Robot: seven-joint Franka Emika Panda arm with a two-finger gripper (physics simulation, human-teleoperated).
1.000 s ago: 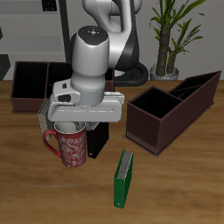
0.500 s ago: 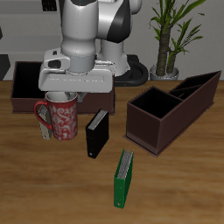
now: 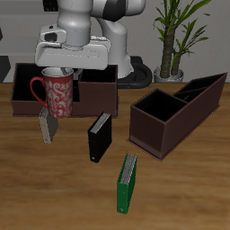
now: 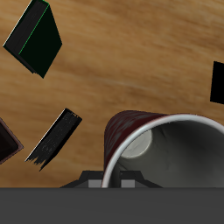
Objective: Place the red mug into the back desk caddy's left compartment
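Observation:
My gripper (image 3: 61,72) is shut on the rim of the red mug (image 3: 54,93) and holds it upright in the air. The mug hangs over the front wall of the back desk caddy (image 3: 106,101), near its left compartment (image 3: 25,83), whose black inside shows beside the mug. The mug's handle points away from the caddy's middle. In the wrist view the mug's white inside (image 4: 175,153) fills the space right below the gripper, above bare wooden table.
A grey book (image 3: 47,128), a black book (image 3: 99,137) and a green book (image 3: 128,182) stand on the table in front of the caddy. A longer brown caddy (image 3: 175,112) with a slanted end stands beside them. A potted plant (image 3: 171,40) is at the back.
My gripper has lifted the mug and carried it back from the table's middle towards the back caddy. The grey book that it hid now shows.

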